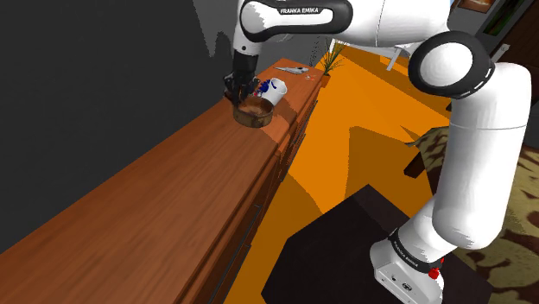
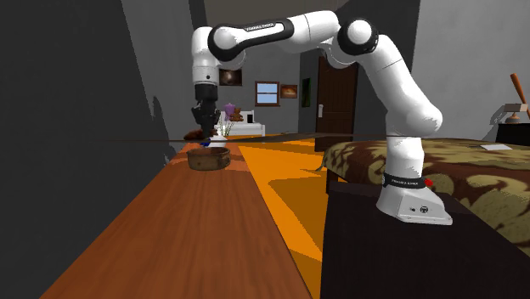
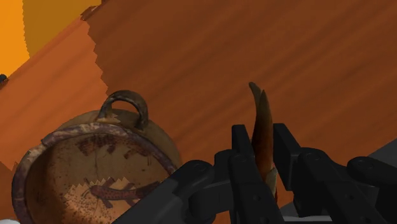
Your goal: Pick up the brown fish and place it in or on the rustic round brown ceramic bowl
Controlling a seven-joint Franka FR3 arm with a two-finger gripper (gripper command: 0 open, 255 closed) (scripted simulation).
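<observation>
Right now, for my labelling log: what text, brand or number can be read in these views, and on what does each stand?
"FRANKA EMIKA": on the arm's upper link, shoulder view.
The dark band above the arm's base: lettering too small to read.
The bowl, and the brown fish clasped by the gripper: no writing.

Flat simulator lighting. In the shoulder view the wall is dim grey with a jagged shadow edge, while the orange floor glows bright between hard dark shadows. The white arm is brightly lit, shading to grey underneath. In the wrist view a sawtooth shadow crosses the wooden counter beyond the bowl. The brown fish in the black gripper looks dark.
</observation>
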